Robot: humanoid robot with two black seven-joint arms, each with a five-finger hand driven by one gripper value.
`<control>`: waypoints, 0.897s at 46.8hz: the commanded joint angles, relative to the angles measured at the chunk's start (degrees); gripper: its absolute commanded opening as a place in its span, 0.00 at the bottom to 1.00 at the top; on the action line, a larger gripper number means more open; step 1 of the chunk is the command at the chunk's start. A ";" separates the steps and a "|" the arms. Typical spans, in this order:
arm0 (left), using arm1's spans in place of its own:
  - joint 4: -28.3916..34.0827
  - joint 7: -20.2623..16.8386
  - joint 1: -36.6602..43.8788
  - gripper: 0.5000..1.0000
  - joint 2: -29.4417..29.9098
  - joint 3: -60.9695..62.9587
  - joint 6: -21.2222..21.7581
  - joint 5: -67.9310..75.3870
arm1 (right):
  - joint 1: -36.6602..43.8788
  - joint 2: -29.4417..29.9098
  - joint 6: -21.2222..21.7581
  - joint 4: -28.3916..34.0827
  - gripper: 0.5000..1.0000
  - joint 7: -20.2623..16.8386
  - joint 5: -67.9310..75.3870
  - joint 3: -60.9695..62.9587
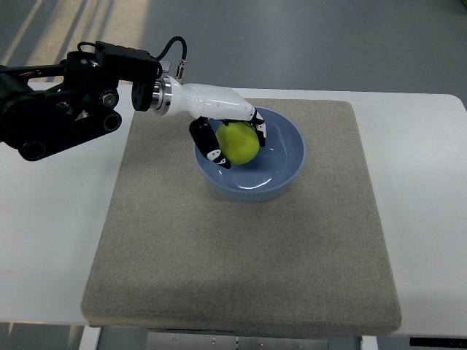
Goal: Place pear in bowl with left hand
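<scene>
A yellow-green pear (239, 143) is held over the left inside of a light blue bowl (281, 171). My left hand (232, 138), white with black fingertips, reaches in from the upper left and is shut on the pear, fingers (216, 154) wrapped around its left and right sides. I cannot tell whether the pear touches the bowl's bottom. The bowl stands on a grey-beige mat (241, 255) toward its far middle. The right arm does not show.
The mat lies on a white table (430, 219). My black left forearm (66, 102) crosses the table's far left corner. The table's front edge (233, 337) runs along the bottom of the picture.
</scene>
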 commanded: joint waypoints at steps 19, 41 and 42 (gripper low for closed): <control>0.44 0.09 -0.23 0.99 0.53 -0.01 0.00 -2.55 | 0.00 0.00 0.00 0.00 0.85 0.07 0.00 0.00; 6.76 0.09 -3.05 0.99 6.77 0.17 0.36 -33.21 | 0.00 0.00 0.00 0.00 0.85 -0.02 0.00 0.00; 7.38 0.09 -3.13 0.99 7.03 0.17 0.27 -34.88 | 0.00 0.00 0.00 0.00 0.85 -0.02 0.00 0.00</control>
